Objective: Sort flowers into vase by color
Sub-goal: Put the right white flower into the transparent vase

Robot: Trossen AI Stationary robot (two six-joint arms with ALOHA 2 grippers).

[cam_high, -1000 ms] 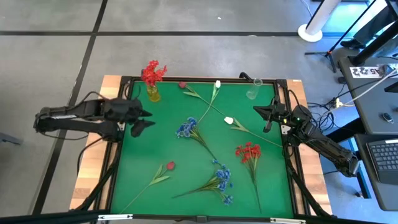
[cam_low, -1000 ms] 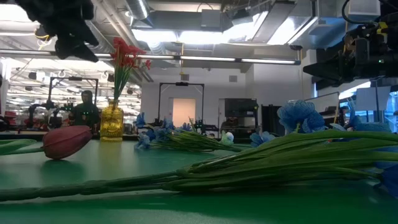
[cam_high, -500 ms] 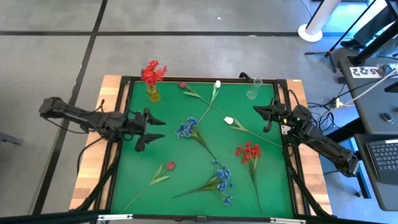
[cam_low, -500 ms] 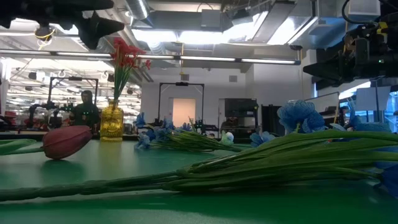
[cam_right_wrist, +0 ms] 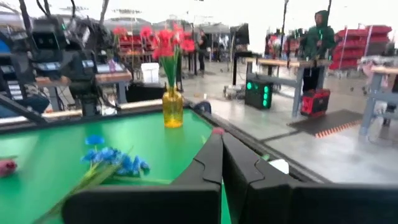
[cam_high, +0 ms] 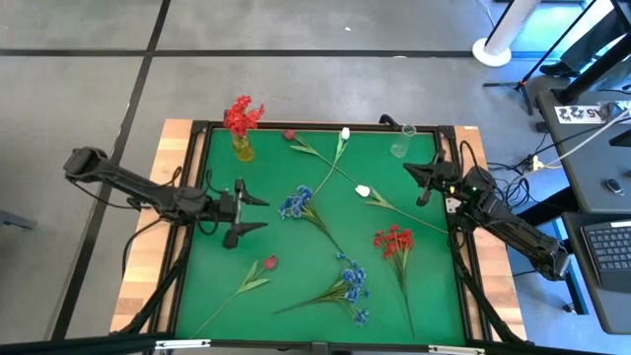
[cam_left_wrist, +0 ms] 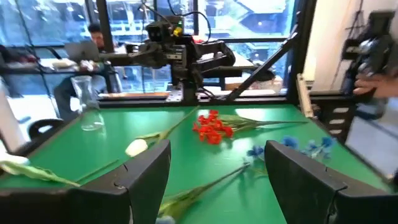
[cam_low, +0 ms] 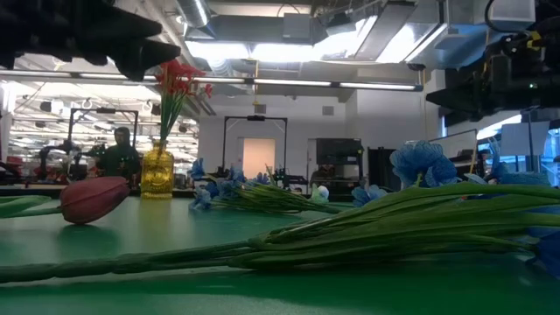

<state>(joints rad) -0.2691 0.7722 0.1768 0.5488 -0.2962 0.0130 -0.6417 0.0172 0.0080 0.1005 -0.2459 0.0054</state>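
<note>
A yellow vase [cam_high: 242, 149] at the far left of the green mat [cam_high: 296, 296] holds red blossom clusters [cam_high: 243, 113]. Loose flowers lie flat on the mat: a blue cluster [cam_high: 294, 203], a second blue cluster [cam_high: 352, 281], a red cluster [cam_high: 392, 240], two red-pink tulips [cam_high: 269, 262], a white tulip [cam_high: 363, 191] and another white tulip [cam_high: 345, 133]. My left gripper [cam_high: 254, 214] hovers open over the mat's left side, pointing level toward the blue cluster and holding nothing. My right gripper [cam_high: 409, 170] waits shut at the mat's right edge.
A clear glass vase [cam_high: 400, 146] stands at the far right corner of the mat. A dark raised frame [cam_high: 190, 197] runs around the mat. In the right wrist view a person [cam_right_wrist: 317, 34] stands in the room beyond the table.
My left gripper has come away from beside the yellow vase, moving toward the table's near edge and a little to the right. Its wrist has rolled and its fingers now point level across the mat. It has stayed open. No flower has moved.
</note>
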